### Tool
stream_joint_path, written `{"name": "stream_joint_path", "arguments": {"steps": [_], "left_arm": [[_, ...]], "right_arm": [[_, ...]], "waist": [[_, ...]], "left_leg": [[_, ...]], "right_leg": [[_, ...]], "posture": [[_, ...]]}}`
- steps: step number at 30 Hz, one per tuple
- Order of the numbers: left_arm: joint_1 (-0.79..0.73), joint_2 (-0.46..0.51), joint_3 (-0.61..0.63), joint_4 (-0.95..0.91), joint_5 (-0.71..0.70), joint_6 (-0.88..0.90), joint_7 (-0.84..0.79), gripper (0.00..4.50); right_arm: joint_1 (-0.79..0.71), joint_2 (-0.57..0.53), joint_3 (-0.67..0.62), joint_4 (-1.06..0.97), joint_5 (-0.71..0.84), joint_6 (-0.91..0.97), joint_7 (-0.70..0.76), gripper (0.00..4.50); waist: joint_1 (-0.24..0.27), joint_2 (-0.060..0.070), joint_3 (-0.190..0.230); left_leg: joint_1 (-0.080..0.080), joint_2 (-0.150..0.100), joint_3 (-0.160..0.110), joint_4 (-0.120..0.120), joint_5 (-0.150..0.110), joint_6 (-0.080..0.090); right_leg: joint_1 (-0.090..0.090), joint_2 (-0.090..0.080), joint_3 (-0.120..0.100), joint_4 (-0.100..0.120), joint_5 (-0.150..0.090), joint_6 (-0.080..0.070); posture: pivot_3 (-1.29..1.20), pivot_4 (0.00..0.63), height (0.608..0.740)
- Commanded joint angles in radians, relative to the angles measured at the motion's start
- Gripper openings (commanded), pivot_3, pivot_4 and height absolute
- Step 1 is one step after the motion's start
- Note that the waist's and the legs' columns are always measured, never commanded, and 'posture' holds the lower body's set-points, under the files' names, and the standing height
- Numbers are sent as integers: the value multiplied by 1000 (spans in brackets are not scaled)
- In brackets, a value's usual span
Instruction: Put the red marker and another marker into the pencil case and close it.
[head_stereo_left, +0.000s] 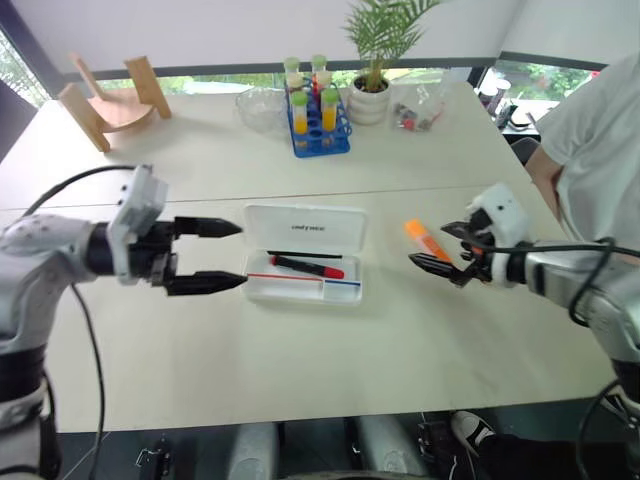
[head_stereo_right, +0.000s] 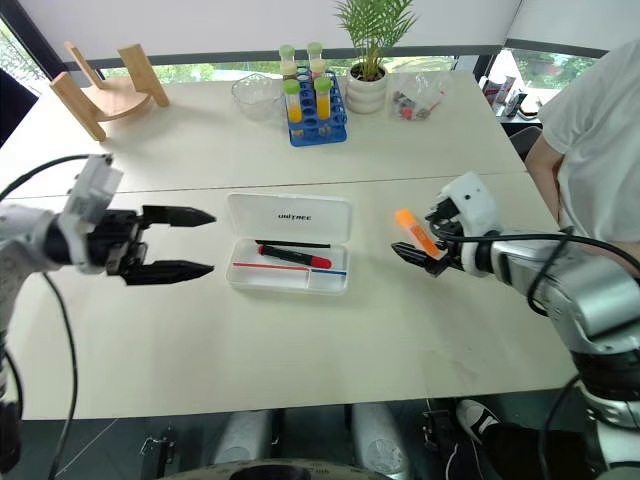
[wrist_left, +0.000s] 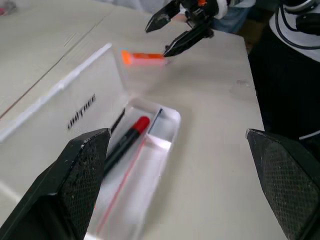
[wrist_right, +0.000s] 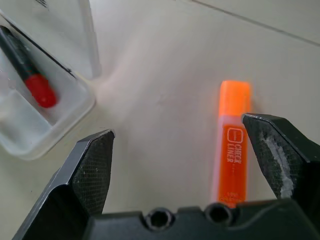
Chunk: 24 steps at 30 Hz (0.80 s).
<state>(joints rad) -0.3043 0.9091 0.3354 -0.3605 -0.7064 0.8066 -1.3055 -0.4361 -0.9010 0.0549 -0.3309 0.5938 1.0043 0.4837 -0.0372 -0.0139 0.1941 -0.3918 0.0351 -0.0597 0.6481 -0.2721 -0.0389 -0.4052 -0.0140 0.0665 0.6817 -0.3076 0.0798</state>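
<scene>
Centre of the frame, on the pale table (head_stereo_left: 300, 390), my case (head_stereo_left: 304, 262) lies open with its lid folded back toward the top of the picture. My red marker (head_stereo_left: 306, 266) already lies inside the tray, cap toward the right, alongside thin red, blue and black strips. So I judge one of the two markers done.

My orange highlighter (head_stereo_left: 425, 240) lies on the table at right of centre, well apart from the case. My right gripper (head_stereo_left: 447, 248) hangs over it with its jaws spread wide and nothing gripped; in the wrist view the highlighter lies just inside one fingertip, not yet pinched. My left gripper (head_stereo_left: 218, 256) sits at left of centre, just beside the case's left edge, jaws also wide and empty.

Left to do, as I read it: grasp the highlighter, drop it in the tray, shut the lid.

Writing: the highlighter's label reads "CHECK LINER". Small black print sits on the lid; I cannot read it surely.
</scene>
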Motion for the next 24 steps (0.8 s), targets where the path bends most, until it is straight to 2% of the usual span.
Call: {"name": "stream_joint_path", "arguments": {"steps": [1, 6, 11, 13, 15, 19, 20, 24], "left_arm": [[74, 30, 149, -122, -100, 50, 62, 4472], [173, 30, 230, -203, -163, 49, 126, 4472], [210, 46, 251, -218, -183, 27, 162, 4472], [213, 51, 251, -217, -189, 21, 172, 4500], [217, 60, 256, -210, -196, 16, 176, 4500], [226, 82, 270, -193, -199, 7, 174, 4500], [225, 85, 272, -188, -200, 6, 175, 4500], [227, 105, 286, -159, -186, -6, 168, 4500]], "right_arm": [[-78, 42, 77, 124, -98, -12, 10, 4500], [-187, 115, 142, 342, -215, -16, 3, 4500], [-239, 165, 160, 470, -263, -12, 52, 4500], [-250, 178, 162, 495, -266, 0, 79, 3968], [-252, 185, 171, 500, -274, 4, 105, 3221], [-248, 194, 159, 487, -280, 31, 132, 1092], [-247, 195, 157, 484, -284, 33, 135, 782], [-233, 144, 132, 394, -269, 40, 188, 794]], "waist": [[-2, 0, 0], [-4, 0, 0], [-7, -1, 0], [-9, -1, 0], [-9, -1, -1], [-8, -1, -1], [-8, -1, -1], [-7, -1, -1]], "left_leg": [[0, 0, 0, 0, 0, 0], [0, 0, 0, 0, 0, 0], [1, 0, 0, -1, 0, 0], [1, 0, 0, -1, 0, 0], [1, 0, 1, 0, 0, 0], [1, 0, 1, -1, 0, 0], [1, 0, 1, -1, 0, 0], [1, 0, 1, -1, 0, 0]], "right_leg": [[0, 0, 0, 0, 0, 0], [0, 0, 0, 0, 0, 0], [0, 1, 0, 0, 0, 0], [0, 1, 0, 0, 0, 0], [0, 1, 1, 0, 0, 0], [1, 1, 1, 0, 0, 0], [1, 1, 0, 0, 0, 0], [0, 1, 0, 0, 0, 0]], "posture": [[0, 150, 740], [0, 150, 740], [0, 150, 740], [0, 150, 740], [0, 150, 740], [0, 150, 740], [0, 150, 740], [0, 150, 740]]}}
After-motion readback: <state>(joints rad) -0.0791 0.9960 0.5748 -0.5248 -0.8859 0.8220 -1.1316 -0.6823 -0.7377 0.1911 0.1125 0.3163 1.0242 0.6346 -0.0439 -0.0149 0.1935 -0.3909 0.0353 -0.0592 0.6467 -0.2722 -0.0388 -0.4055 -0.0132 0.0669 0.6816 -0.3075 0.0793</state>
